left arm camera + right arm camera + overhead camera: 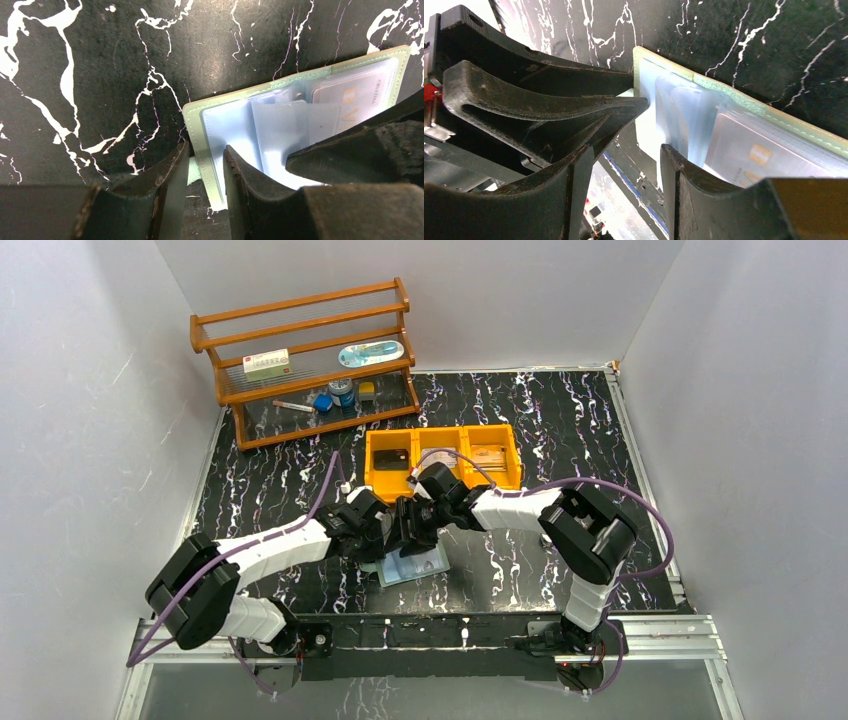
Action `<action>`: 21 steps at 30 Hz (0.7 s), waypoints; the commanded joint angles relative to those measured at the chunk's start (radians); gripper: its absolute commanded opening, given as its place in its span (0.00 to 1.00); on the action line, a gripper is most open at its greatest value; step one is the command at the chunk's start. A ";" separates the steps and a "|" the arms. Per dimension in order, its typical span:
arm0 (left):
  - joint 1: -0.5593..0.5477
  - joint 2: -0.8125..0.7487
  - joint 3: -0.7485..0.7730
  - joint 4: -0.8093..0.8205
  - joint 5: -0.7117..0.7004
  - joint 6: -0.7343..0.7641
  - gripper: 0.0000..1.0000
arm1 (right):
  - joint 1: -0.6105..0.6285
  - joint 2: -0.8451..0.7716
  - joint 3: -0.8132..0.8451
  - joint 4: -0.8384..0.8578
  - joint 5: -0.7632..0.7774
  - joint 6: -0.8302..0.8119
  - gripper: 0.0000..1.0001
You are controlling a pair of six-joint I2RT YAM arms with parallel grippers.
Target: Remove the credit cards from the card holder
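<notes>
- Overhead, both arms crowd together above the pale teal-green flat card holder (418, 566). It lies on the black, white-veined table (560, 430) near the front edge. Only its near part peeks out, and neither arm's fingers can be read from there.
- The left wrist view shows the left gripper (206, 148) with its fingers (167, 185) drawn nearly together and the holder's stitched green edge between them. The right wrist view adds that their tips straddle that edge, pinching it.
- The right gripper (626, 148) stands partly open. One finger lies over the clear sleeves and the other is off the holder's end, clamped on nothing I can make out.
- One silvery-grey plastic credit card (744, 142) with a gold chip sits in a sleeve, cut off by the frame; other cards are indistinct.
- The orange three-compartment plastic bin (442, 430) lies behind, its contents too small to identify.
</notes>
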 commanded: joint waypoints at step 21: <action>-0.002 -0.084 -0.035 -0.018 -0.051 -0.051 0.32 | -0.013 -0.213 0.025 -0.291 0.363 -0.092 0.66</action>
